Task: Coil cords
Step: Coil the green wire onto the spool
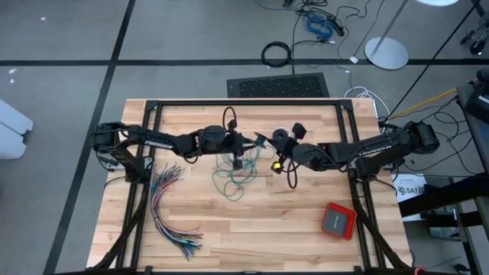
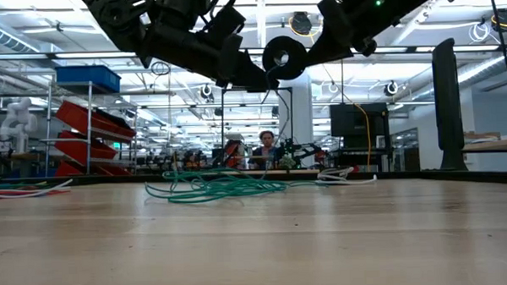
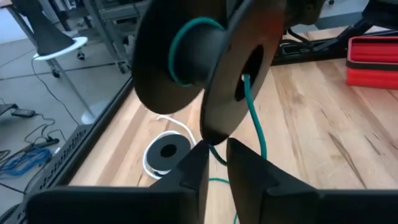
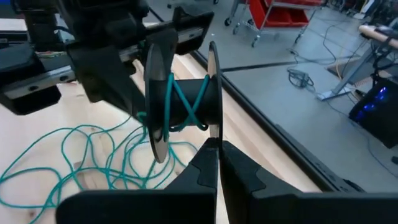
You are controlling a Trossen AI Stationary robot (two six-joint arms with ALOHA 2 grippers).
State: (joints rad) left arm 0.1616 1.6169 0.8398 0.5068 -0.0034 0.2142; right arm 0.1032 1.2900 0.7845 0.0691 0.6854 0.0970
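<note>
Winding proceeds mid-counter: the right claw (image 4: 217,149), closed, pinches the rim of a black spool (image 4: 183,99) carrying a few teal-green cord (image 1: 233,177) turns. The left claw (image 3: 216,158), slightly parted, guides the strand just beside the spool; loose cord lies below on the counter (image 1: 260,229).

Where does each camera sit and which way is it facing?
High view: above the table, looking straight down; both arms meet over the teal cord.
Low view: tabletop height, looking level into the room; both arms hang in from above.
Left wrist view: on the left arm, facing the spool; left jaws slightly apart around the cord.
Right wrist view: on the right arm, facing the left arm; right jaws shut on the spool's flange.
Both wrist views share the spool, from opposite sides.
</note>
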